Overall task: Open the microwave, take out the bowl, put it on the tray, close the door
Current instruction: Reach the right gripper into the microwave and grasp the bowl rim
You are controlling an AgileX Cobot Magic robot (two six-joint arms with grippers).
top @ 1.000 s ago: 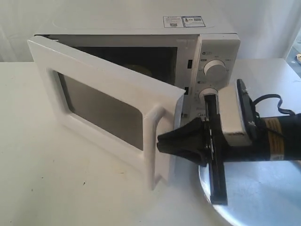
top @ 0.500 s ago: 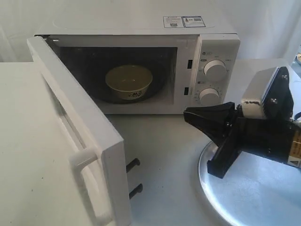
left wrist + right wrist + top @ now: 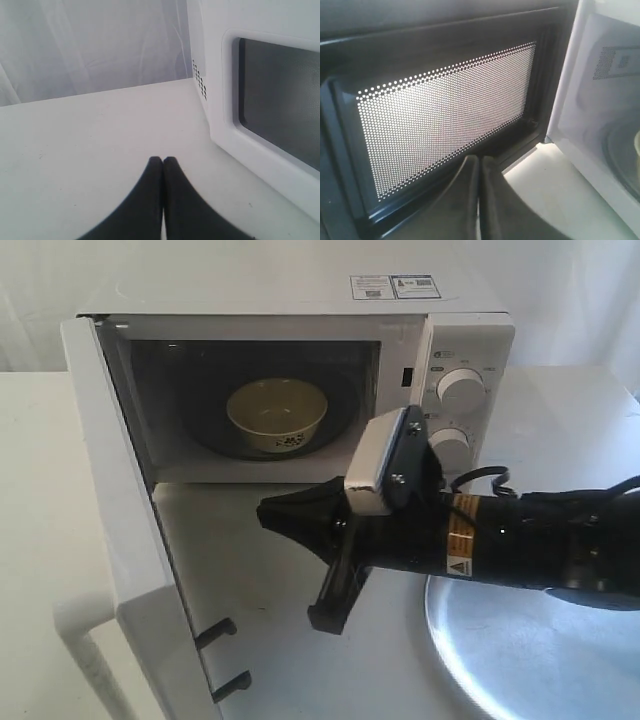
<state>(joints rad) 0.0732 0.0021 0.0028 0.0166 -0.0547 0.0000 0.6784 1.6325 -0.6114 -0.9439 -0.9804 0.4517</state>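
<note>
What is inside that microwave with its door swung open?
A cream bowl sits inside the microwave on a dark round plate, and the bowl looks empty. The right arm's camera mount covers the cavity's lower right corner, so that spot cannot be checked.

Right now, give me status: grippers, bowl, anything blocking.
Left gripper shut, empty, by the door, outer face. Right gripper shut, empty, before the open microwave. Bowl inside, untouched. Door wide open; nothing blocks the bowl.
</note>
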